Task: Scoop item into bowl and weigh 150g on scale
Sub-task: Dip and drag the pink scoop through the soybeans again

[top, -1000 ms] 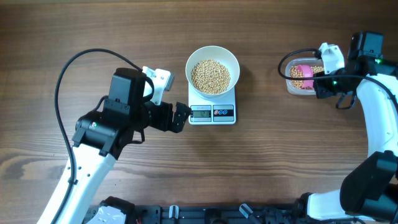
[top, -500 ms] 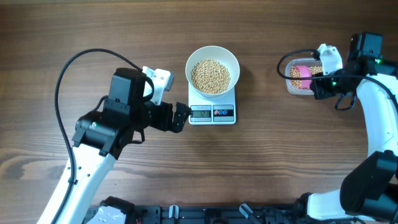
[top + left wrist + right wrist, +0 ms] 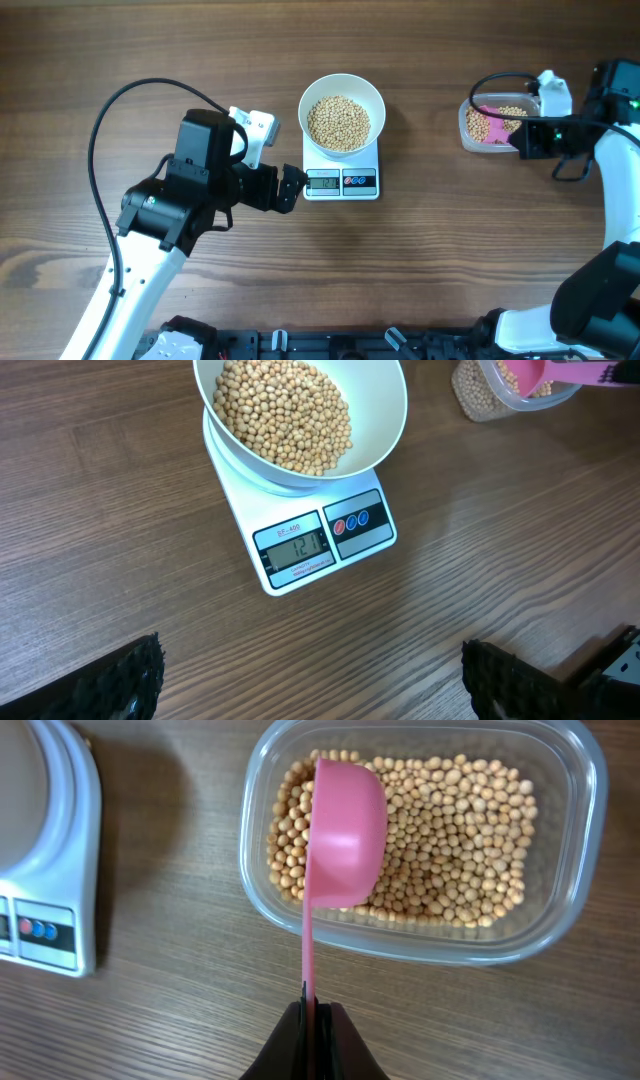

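Loose light beans [image 3: 450,840] are lying in the tub [image 3: 585,790], likely too roll-prone to pinch; right pincer [image 3: 310,1010] is clamping the pink scoop [image 3: 345,830] by its thin handle, left pincer [image 3: 315,682] is hanging spread wide, empty.

Seen from overhead, the brown wooden table [image 3: 430,260] lies open from 3 to 7 o'clock of the flat white square scale [image 3: 341,182]. The deep round white bowl [image 3: 342,82] covers its platform. At 9 o'clock the left gripper [image 3: 292,188], jaws wide, crowds the scale's edge. Toward 2 o'clock, well apart, the pink plastic scoop [image 3: 345,830], pinched in the right gripper [image 3: 312,1017], blocks the middle of the clear plastic tub [image 3: 580,840].
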Controlling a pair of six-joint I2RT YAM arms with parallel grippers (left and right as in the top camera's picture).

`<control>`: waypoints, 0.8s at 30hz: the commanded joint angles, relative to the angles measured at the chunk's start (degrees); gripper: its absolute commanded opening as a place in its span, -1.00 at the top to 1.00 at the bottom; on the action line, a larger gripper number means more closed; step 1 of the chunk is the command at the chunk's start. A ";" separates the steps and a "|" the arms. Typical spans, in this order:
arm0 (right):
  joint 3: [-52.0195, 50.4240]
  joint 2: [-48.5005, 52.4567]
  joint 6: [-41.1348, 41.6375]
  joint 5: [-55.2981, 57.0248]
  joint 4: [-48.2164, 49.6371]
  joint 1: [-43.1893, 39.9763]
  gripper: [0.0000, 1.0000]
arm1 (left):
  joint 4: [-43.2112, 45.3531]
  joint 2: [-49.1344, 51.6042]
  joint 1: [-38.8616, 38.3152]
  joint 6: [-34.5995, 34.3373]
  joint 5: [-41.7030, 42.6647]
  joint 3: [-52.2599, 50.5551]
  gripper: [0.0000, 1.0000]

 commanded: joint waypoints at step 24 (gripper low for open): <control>-0.07 0.85 9.16 -30.91 -2.16 -17.90 0.91 | 0.00 -0.35 0.37 -0.31 0.50 0.02 -1.00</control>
